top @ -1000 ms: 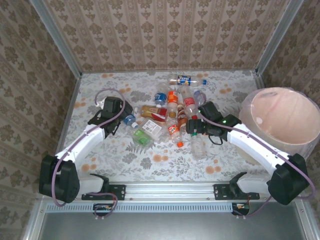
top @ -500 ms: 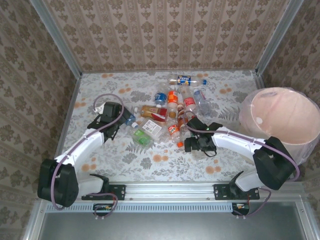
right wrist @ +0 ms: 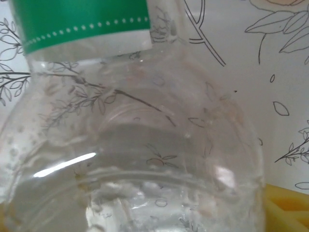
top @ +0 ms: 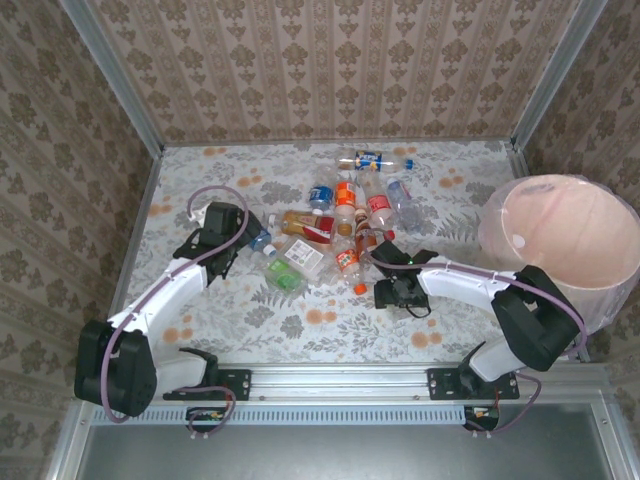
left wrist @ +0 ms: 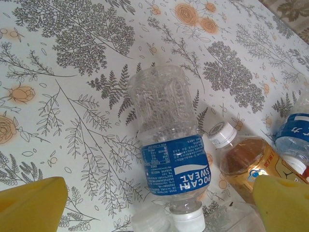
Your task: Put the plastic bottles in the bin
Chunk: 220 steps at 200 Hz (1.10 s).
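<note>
Several plastic bottles (top: pixel 340 222) lie heaped at the table's middle, and one more bottle (top: pixel 372 158) lies at the back. The bin (top: pixel 560 240), round with a pale pink liner, stands at the right. My left gripper (top: pixel 240 240) hovers open over a clear blue-label bottle (left wrist: pixel 169 145), its yellow fingers (left wrist: pixel 29 203) far apart on either side. My right gripper (top: pixel 393 292) is down on a clear green-label bottle (right wrist: pixel 145 145) just in front of the heap. That bottle sits between the jaws, with a yellow finger (right wrist: pixel 287 208) against its side.
An amber bottle with a white cap (left wrist: pixel 246 164) and another blue-label bottle (left wrist: pixel 294 130) lie right of the left gripper's bottle. Patterned walls close the table (top: pixel 200 300) on three sides. The bin sits close to the right arm's elbow.
The right gripper came toward the near edge, dropped onto the green-label bottle, and its jaws narrowed around it. The left gripper shifted slightly early on, then held still, open.
</note>
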Available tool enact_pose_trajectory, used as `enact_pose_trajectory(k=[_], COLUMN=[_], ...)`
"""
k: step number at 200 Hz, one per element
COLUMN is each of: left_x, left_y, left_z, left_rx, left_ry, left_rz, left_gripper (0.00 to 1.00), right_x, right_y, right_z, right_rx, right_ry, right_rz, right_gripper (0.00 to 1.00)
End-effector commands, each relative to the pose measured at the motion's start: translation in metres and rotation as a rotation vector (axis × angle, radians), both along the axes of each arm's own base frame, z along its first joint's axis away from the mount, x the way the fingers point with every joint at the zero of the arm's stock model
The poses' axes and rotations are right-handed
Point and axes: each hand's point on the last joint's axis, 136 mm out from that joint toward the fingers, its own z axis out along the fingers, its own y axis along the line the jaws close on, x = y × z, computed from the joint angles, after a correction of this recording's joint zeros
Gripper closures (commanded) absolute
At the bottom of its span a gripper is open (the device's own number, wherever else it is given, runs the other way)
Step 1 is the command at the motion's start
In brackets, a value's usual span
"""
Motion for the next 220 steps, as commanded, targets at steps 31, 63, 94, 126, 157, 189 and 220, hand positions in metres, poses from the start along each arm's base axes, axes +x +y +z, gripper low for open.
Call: enact_pose_trajectory(k=[31,63,94,126,157,189,220], left_x=[0.006,0.007,0.008,0.009,0.010,0.010,0.009], left_y=[-0.005,-0.008,-0.010,-0.011,-0.012,-0.011,-0.007], left_z=[0.006,0.003,0.001,-0.002,-0.003,-0.003,-0.003], left_rx=[-0.003,-0.018,-0.030,-0.052,-0.067,-0.079,-0.089], left_ry=[-0.014,-0.002,0.006,0.016,0.015,0.007,0.006], left_rz=[-0.038,-0.042,-0.045,-0.031,-0.021,-0.006,0.019], left_gripper=[0.00,0.00,0.00,0.00,0.00,0.00,0.00], right_x=[0.002,0.004,0.009,0.021,0.041,0.068,0.093], right_y=[-0.016,-0.022,-0.025,-0.022,-0.019,-0.004,0.006], right_z=[0.006,0.023,0.047,0.079,0.121,0.175,0.235], right_rx=[-0.047,-0.025,0.016,0.052,0.056,0.100,0.096], right_ry=[-0.077,-0.160,-0.265,-0.382,-0.508,-0.652,-0.803], right_rz=[-0.028,-0.050,-0.054,-0.005,0.015,0.040,0.097], right_gripper=[0.38,0.43,0.45,0.49,0.51,0.51,0.51])
